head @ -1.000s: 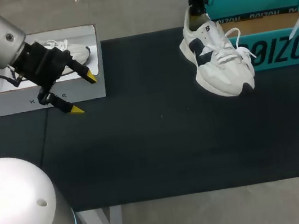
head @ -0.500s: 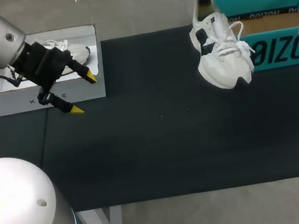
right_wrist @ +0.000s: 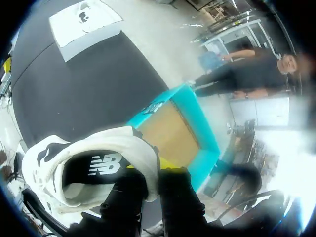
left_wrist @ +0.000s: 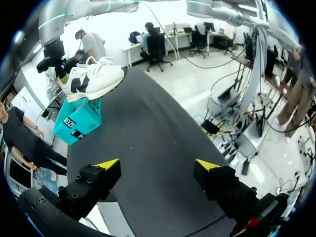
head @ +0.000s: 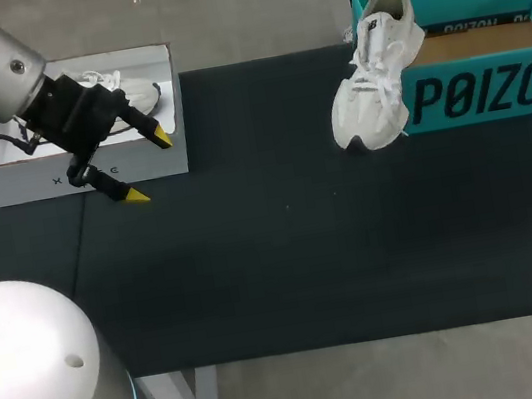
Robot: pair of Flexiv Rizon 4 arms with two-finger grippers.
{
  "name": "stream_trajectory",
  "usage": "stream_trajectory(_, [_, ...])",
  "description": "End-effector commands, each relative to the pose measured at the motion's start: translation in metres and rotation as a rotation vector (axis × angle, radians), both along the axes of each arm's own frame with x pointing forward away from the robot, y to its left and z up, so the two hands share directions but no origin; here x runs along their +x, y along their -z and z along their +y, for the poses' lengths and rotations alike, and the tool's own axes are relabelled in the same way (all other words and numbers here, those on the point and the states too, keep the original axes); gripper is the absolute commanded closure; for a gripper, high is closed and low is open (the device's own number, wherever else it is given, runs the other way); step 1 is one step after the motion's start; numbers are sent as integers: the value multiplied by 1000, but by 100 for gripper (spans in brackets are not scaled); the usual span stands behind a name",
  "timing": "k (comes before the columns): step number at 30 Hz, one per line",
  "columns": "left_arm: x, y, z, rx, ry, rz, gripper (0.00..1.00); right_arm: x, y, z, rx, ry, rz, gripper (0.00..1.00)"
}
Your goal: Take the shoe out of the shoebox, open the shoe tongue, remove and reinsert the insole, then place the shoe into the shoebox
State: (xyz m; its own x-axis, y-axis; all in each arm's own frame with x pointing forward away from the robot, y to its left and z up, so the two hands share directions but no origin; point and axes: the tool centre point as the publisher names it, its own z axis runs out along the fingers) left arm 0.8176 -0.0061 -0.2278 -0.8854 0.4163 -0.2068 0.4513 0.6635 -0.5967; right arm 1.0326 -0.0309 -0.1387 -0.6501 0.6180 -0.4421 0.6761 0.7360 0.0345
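Pinching the shoe (head: 369, 82) by its heel collar, right end effector (right_wrist: 150, 173) hangs it toe-down at 1 o'clock, beside the teal shoebox (head: 492, 93) (probably to clear the rim). Left end effector (head: 148, 165) gapes empty at 10 o'clock, out of the way.

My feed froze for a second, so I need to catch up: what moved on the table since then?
The right claw, shut on the shoe at its heel, lifted it farther back, to the left corner of the teal box, and swung its toe round to the left, hanging down. Nothing was let go. The left claw stayed open by the white box; both boxes kept their places.
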Motion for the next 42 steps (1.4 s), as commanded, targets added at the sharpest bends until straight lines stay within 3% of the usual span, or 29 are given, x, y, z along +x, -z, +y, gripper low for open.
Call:
stream_trajectory(1, [0, 0, 0, 4, 0, 0, 0, -11, -4, -18, 84, 363, -75, 100])
stream_trajectory(8, [0, 0, 0, 4, 0, 0, 0, -22, -11, -42, 112, 516, -121, 100])
stream_trajectory(30, [0, 0, 0, 4, 0, 0, 0, -22, -11, -42, 112, 516, -121, 100])
stream_trajectory(35, [0, 0, 0, 4, 0, 0, 0, 1, -19, -72, 128, 687, -157, 100])
stream_trajectory(42, [0, 0, 0, 4, 0, 0, 0, 23, -19, -132, 132, 952, -170, 100])
